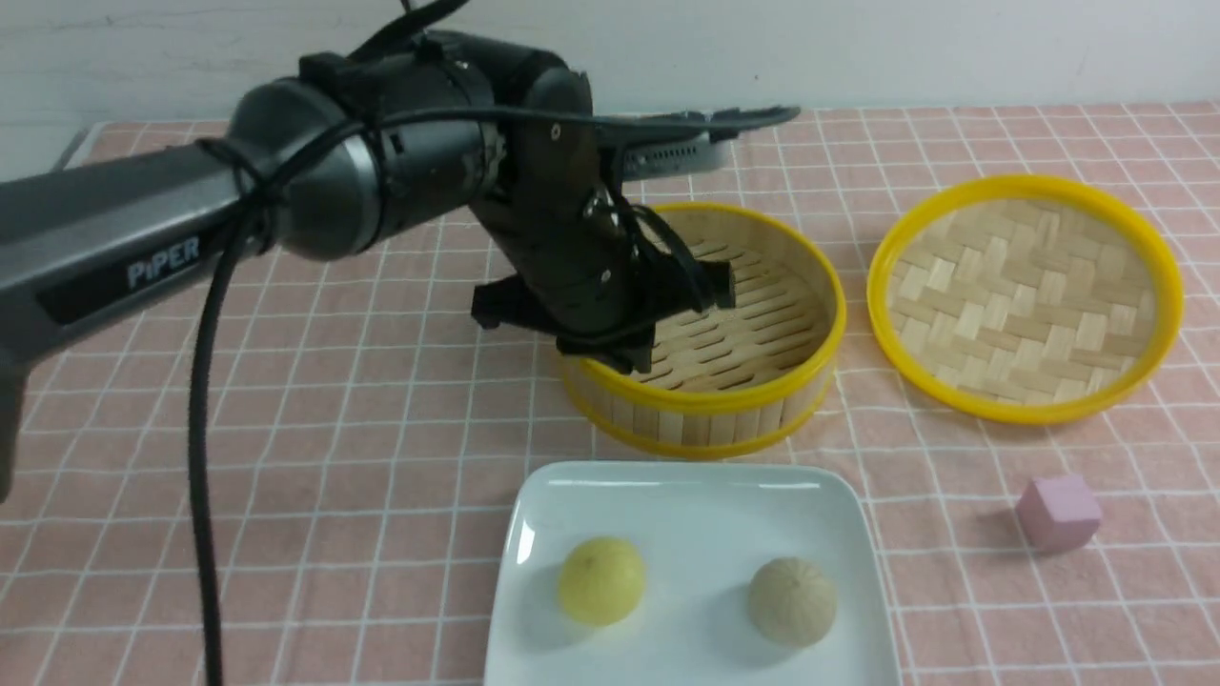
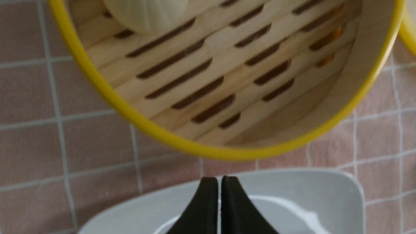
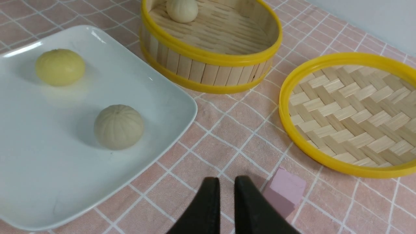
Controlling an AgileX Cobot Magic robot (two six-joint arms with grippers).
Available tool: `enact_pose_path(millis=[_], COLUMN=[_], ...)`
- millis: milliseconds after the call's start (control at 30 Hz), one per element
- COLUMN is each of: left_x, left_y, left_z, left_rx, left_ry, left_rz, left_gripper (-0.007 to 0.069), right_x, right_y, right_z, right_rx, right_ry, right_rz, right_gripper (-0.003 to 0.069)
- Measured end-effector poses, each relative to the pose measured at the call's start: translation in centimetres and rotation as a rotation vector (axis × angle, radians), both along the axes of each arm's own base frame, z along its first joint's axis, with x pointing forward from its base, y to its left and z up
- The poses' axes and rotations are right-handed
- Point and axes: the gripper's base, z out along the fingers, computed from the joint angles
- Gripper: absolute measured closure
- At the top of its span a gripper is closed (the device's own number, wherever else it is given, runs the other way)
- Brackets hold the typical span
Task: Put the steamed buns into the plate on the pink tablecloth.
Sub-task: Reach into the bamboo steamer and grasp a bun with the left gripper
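The white plate (image 1: 686, 505) lies on the pink tablecloth (image 1: 381, 429) near the front edge. On it rest a yellow steamed bun (image 1: 601, 580) and a beige steamed bun (image 1: 792, 601). A third, pale bun (image 3: 182, 9) lies in the bamboo steamer basket (image 1: 705, 400); my left arm hides it in the front view. My left gripper (image 2: 220, 195) hangs over the basket's near side, shut and empty. My right gripper (image 3: 224, 198) hovers above the cloth beside the plate's corner, fingers almost together with nothing between them.
The round woven lid (image 1: 1025, 295) with a yellow rim lies right of the basket. A small pink cube (image 1: 1058, 514) sits on the cloth right of the plate, close to my right fingers (image 3: 250, 208). The left arm (image 1: 429, 162) spans the left half of the scene.
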Motion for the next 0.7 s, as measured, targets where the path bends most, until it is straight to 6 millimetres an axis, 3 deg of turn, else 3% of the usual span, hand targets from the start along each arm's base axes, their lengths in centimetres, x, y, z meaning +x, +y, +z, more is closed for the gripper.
enact_pose_path(millis=[167,300,533,700], left_x=[3.8,5.4,7.5,8.3], left_y=[0.1,-0.2,-0.3,-0.6], left_z=[0.4,0.2,-2.8,-5.2], left_rx=[-0.066,-0.043,0.073,0.094], left_ry=[-0.019,-0.064,-0.133,-0.131], left_rz=[0.023,0.022,0.004,-0.001], left_gripper=[0.0619,0.0575,0.0337,0.0293], right_x=[0.0,0.0,0.0,0.0], right_y=[0.0,0.0,0.0,0.0], right_z=[0.0,0.0,0.0,0.0], right_rx=[0.001,0.0,0.0,0.0], right_ry=[0.0,-0.001,-0.001,-0.001], right_rz=[-0.001,-0.001,-0.001,-0.001], right_gripper=[0.0553,0.055,0.0543,0.0537])
